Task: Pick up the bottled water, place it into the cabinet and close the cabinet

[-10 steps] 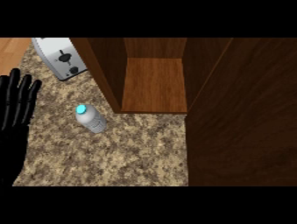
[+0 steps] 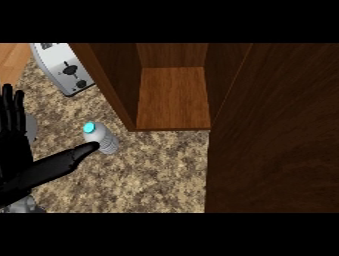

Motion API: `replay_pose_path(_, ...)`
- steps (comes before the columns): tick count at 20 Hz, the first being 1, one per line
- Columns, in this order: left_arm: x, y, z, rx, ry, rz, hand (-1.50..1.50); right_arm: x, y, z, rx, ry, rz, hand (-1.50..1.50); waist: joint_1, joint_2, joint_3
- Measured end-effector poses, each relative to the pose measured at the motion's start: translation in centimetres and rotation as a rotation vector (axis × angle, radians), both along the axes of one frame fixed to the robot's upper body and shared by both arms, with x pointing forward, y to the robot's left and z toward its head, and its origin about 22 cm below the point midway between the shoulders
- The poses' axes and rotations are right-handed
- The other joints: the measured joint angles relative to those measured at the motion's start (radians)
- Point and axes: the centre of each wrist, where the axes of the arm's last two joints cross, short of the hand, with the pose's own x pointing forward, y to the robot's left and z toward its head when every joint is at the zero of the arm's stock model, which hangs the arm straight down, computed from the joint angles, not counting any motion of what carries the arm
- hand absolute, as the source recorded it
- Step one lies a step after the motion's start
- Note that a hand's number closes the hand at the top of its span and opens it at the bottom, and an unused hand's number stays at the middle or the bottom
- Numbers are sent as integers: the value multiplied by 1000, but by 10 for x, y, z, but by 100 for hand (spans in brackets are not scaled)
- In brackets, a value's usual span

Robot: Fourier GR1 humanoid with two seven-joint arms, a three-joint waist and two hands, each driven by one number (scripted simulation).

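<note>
Head view, looking down on the speckled stone worktop (image 2: 157, 170).

Object: the bottled water (image 2: 104, 142) is on the worktop, seen from above. Its pale blue cap (image 2: 91, 127) faces the camera, and the clear body runs down and to the right from it. It is just in front of the left front corner of the cabinet (image 2: 120, 80), outside it and not on the shelf board.

The cabinet is dark wood and stands open. The shelf board (image 2: 173, 97) inside is a lighter brown. The door (image 2: 283, 130) is swung out and fills the right part of the view as a broad dark panel.

The left hand (image 2: 6, 160) is black and sits at the view's left edge. Its fingers (image 2: 2, 107) are straight, close side by side, and point up the view. The thumb (image 2: 61, 162) is straight too and stretched out to the right. Its tip reaches the bottle's lower left side — touching or just short of it, cannot tell. The hand is spread and clamped on nothing.

The right hand does not show in this view.

Other: a silver toaster (image 2: 65, 70) is at upper left on the worktop, beside the cabinet's left wall and apart from the bottle.
</note>
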Motion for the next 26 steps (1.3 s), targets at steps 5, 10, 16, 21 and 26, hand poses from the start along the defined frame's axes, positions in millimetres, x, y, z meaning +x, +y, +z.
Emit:
replay_pose_path(5, 0, -35, -1, -63, 58, 85, -150, -33, 0, 10, 29, 86, 32, -150, 0, -3, 1)
replay_pose_path(10, 0, -70, -4, -85, 96, 126, -150, -54, -3, 12, 29, 121, 32, -150, 5, -3, 1)
replay_pose_path(16, -13, -89, -11, -76, 141, 159, -150, -69, -4, 6, 33, 152, 33, -150, 9, -3, 1)
replay_pose_path(21, -12, -94, -27, -75, 160, 196, -150, -82, -2, 2, 44, 173, 32, -150, 8, -2, 1)
replay_pose_path(26, -12, -85, -40, -76, 180, 255, -150, -97, -1, -4, 48, 178, 35, -150, 5, -3, 0)
